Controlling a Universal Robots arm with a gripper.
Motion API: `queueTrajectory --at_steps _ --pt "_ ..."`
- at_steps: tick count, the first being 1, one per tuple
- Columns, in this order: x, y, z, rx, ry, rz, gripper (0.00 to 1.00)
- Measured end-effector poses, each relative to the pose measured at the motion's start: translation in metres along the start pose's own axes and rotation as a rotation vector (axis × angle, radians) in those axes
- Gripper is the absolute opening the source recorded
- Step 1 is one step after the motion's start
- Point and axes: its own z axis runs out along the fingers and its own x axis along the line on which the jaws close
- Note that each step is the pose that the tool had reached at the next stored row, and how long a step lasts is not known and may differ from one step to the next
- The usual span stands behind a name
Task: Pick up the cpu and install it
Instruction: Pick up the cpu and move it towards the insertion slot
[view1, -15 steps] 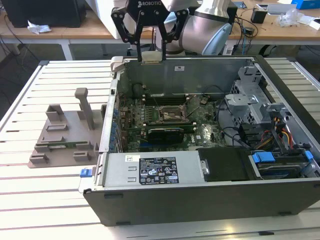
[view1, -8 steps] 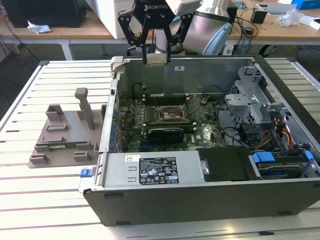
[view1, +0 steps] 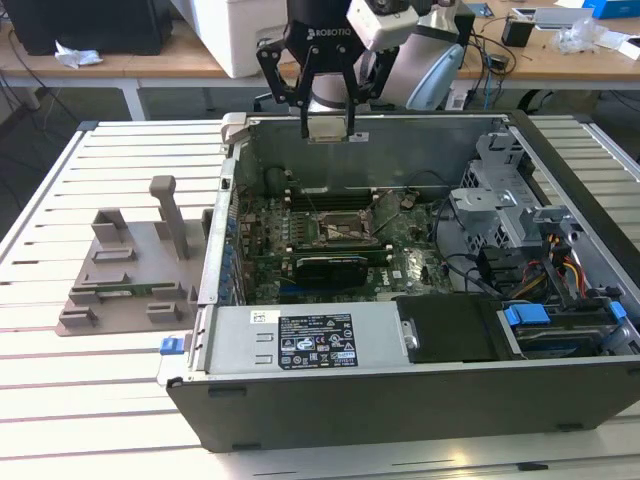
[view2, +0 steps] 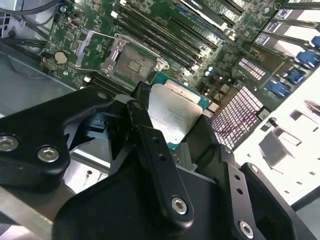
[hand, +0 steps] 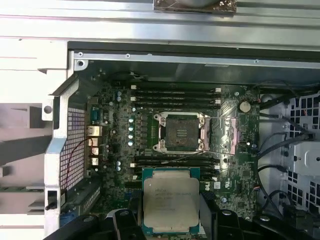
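Above the inside of the open computer case (view1: 400, 400), the end effector (view1: 328, 122) hangs clenched on the cpu (view1: 328, 131), one black finger (view1: 305, 112) pressed against each of two opposite edges. In the exterior view the chip shows as a small pale square plate held up between the fingertips, clear of the case and touching nothing else. In both wrist views it is a flat square part (hand: 171, 200) with a silvery-grey metal lid, stepped at its edges and carrying faint print, set on a thin green board that shows as a darker rim all round (view2: 177, 112). The lid faces the wrist cameras and the black fingers (hand: 120, 222) close in on its sides. Down inside the case, on the green motherboard (hand: 115, 150), the socket (hand: 180, 132) lies bare, its dark square centre exposed and its metal retaining frame (hand: 222, 135) swung open just beside it; long dark memory slots run along both of its sides. The cpu is well apart from that socket, held high over it. The case rests on a white slatted table (view1: 100, 400), and a grey holder (view1: 130, 270) stands on the table at the exterior view's left, just beside the case.
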Motion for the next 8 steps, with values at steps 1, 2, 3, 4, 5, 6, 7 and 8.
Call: queueTrajectory --at_steps 1,2,3,4,5,6,7,8 --pt "-0.0016 0.0005 0.0017 0.0003 0.0002 0.000 0.54" --pt "-0.0029 0.0008 0.0036 0.0006 0.0004 0.000 0.54" --pt "-0.0053 0.0016 0.0076 0.0014 0.0012 0.000 0.54" --pt "-0.0076 0.0024 0.0115 0.0018 0.0016 0.000 0.54" --pt "-0.0100 0.0032 0.0154 0.0023 0.0021 0.000 0.54" --pt "-0.0120 0.0039 0.0186 0.0030 0.0027 0.000 0.54" --pt "-0.0139 0.0044 0.0219 0.0031 0.0028 0.000 0.54" --pt "-0.0150 0.0047 0.0240 0.0033 0.0029 0.000 0.54"
